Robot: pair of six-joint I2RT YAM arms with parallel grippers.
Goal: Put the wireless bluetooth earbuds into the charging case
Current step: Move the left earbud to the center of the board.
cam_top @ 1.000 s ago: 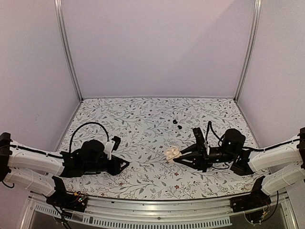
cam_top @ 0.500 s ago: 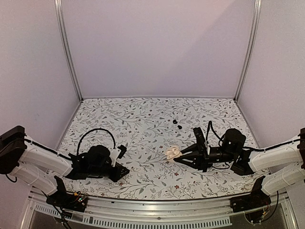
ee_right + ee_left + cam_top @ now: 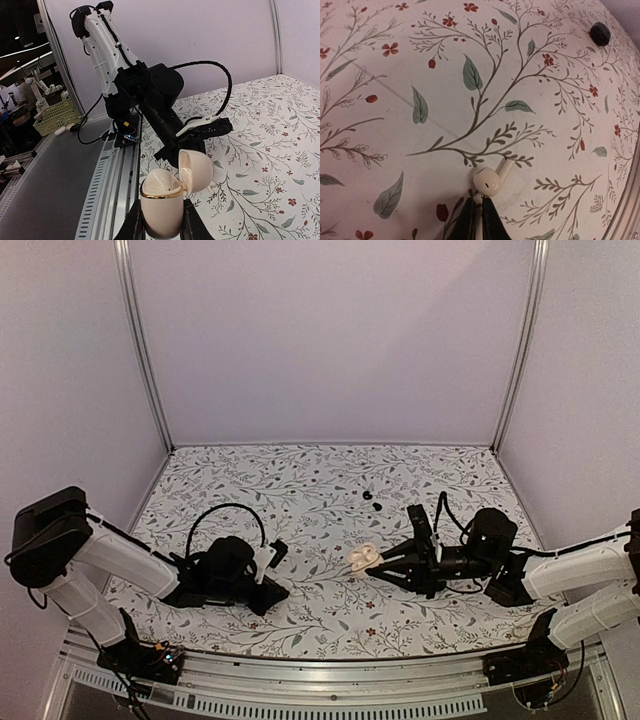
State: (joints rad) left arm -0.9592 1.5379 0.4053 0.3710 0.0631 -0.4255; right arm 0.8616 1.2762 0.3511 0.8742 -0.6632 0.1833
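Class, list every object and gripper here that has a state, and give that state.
charging case: lid open, upright, gripped.
right gripper: shut on the charging case.
left gripper: shut, empty, tips at the white earbud.
white earbud: lying loose, not in the case.
two black buds: lying loose, untouched.

No legible txt, labels or nos. anywhere.
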